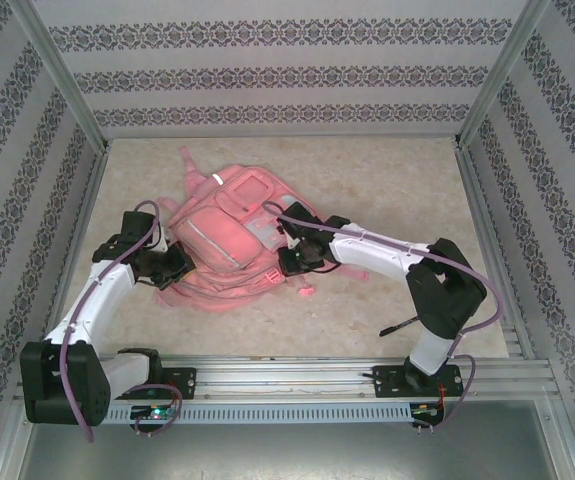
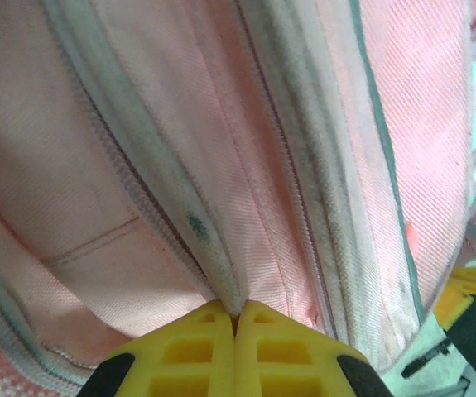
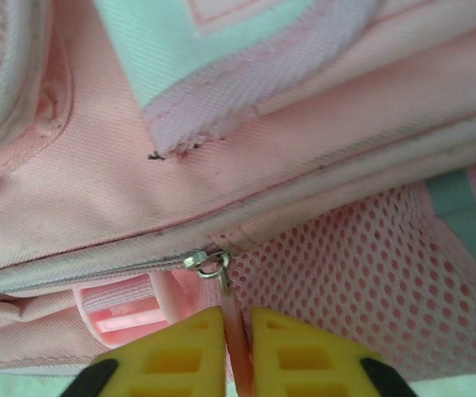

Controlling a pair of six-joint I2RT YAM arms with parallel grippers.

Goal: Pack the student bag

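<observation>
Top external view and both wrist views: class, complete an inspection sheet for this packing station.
Surface: beige speckled tabletop.
Job's things: pink student bag lies mid-table between the arms.
Clutter: thin dark stick-like item near the right arm's base; identity unclear.
Tools: left tool shut on a fold of bag fabric; right tool pinches the zip pull.
Cables: a purple cable runs along each arm.
Surroundings: patterned walls, metal mounting rail.

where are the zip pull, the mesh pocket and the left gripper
zip pull (image 3: 213,265), right wrist view, its metal ring
mesh pocket (image 3: 345,265), right wrist view, middle of netting
left gripper (image 2: 236,318), left wrist view, between the fingertips
</observation>
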